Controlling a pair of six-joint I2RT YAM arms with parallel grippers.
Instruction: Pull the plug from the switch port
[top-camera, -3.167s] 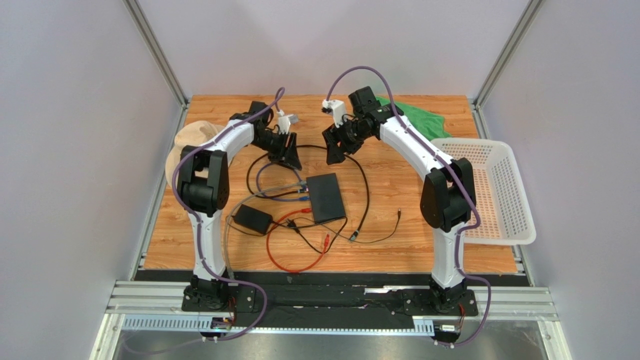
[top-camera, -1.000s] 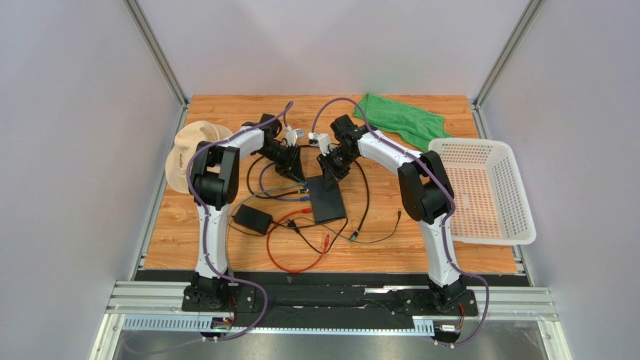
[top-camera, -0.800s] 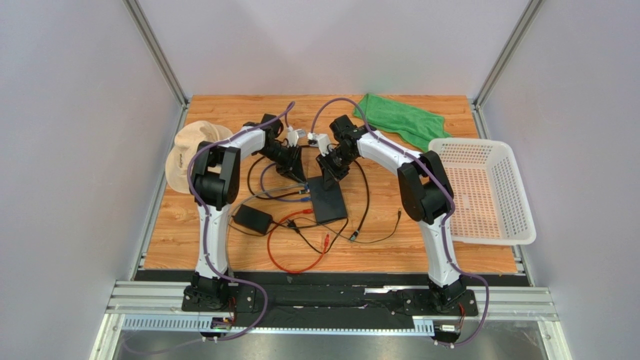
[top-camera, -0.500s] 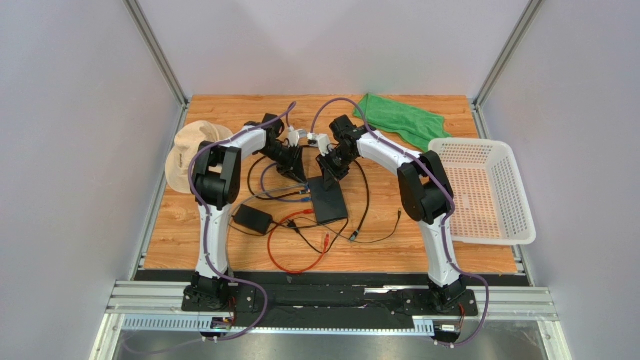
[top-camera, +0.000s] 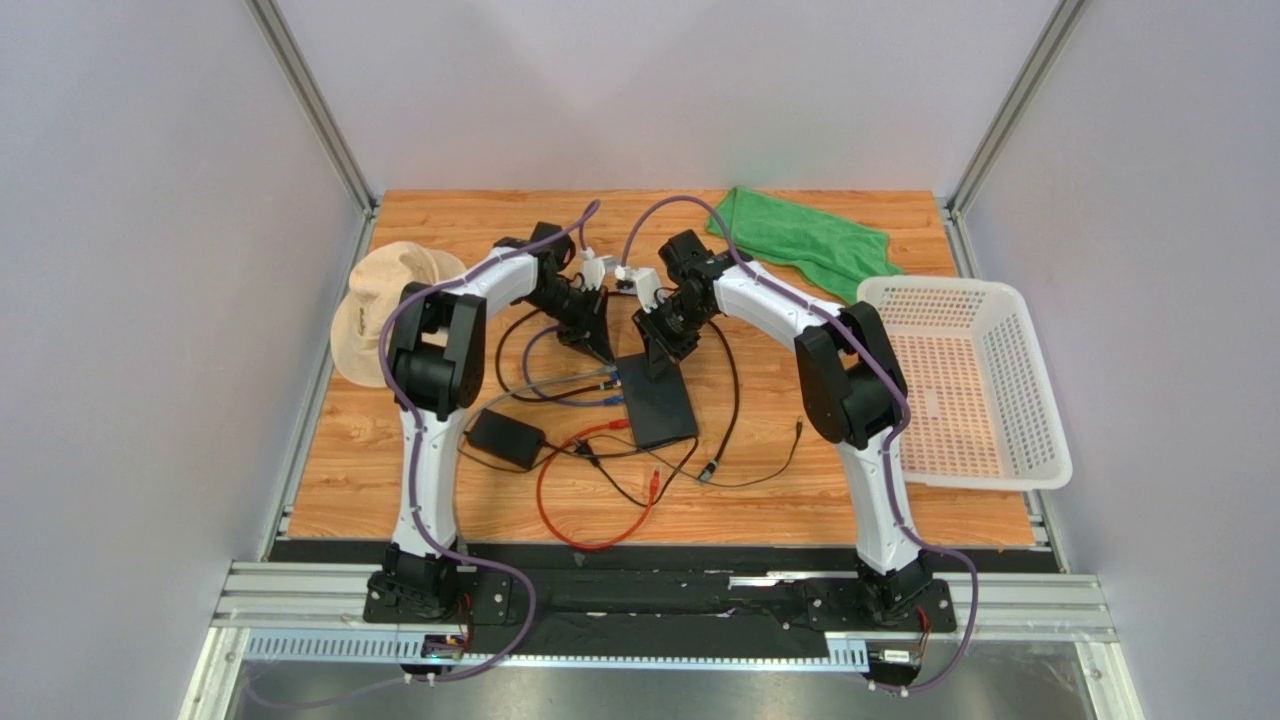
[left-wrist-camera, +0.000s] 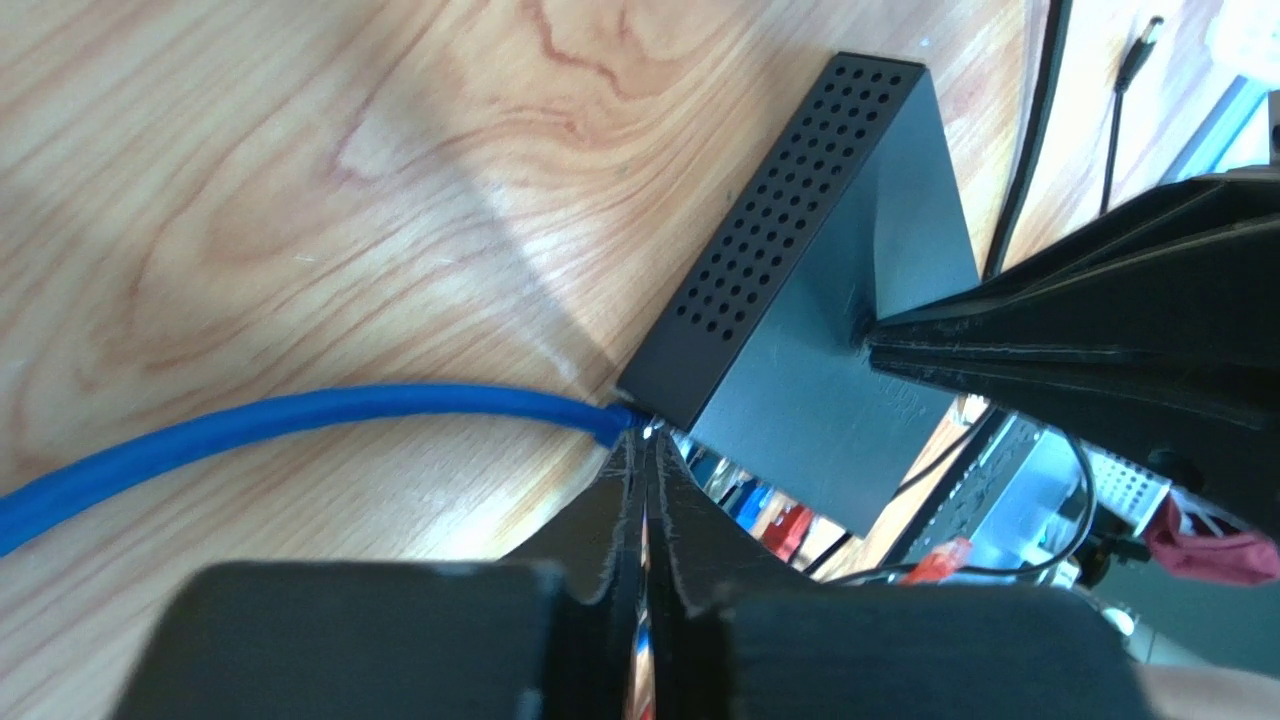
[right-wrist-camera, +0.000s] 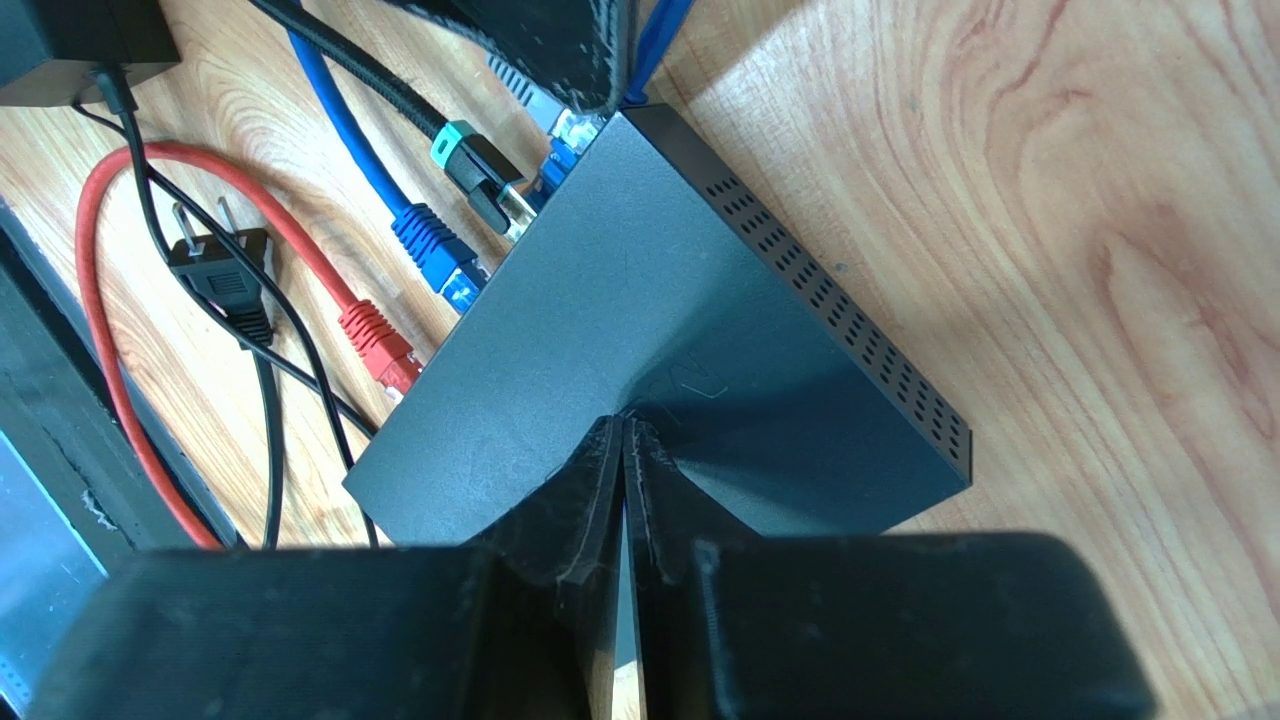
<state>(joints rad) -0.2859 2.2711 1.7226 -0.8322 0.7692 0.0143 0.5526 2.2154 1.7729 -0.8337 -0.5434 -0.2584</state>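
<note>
The black switch box (top-camera: 657, 398) lies mid-table with several cables plugged into its left edge, where the switch port is. A blue cable (left-wrist-camera: 301, 428) ends in a blue plug (left-wrist-camera: 613, 420) at the box's far corner (right-wrist-camera: 568, 135). My left gripper (left-wrist-camera: 646, 438) is shut, its tips right against that plug at the box's (left-wrist-camera: 842, 315) corner; nothing shows between the fingers. My right gripper (right-wrist-camera: 622, 423) is shut too, its tips pressed down on the box's (right-wrist-camera: 661, 345) flat top. In the top view both grippers, left (top-camera: 604, 348) and right (top-camera: 661, 339), meet at the box's far end.
More plugs sit along the same edge: teal-black (right-wrist-camera: 478, 162), blue (right-wrist-camera: 436, 248), red (right-wrist-camera: 376, 338). A black adapter brick (top-camera: 504, 438) and a red cable loop (top-camera: 579, 510) lie near left. Green cloth (top-camera: 796, 240), white basket (top-camera: 969, 383) and tan hat (top-camera: 376, 308) ring the work area.
The left gripper's jaws have closed and its arm has crept slightly right toward the box's corner. The right gripper has closed and come down on the box.
</note>
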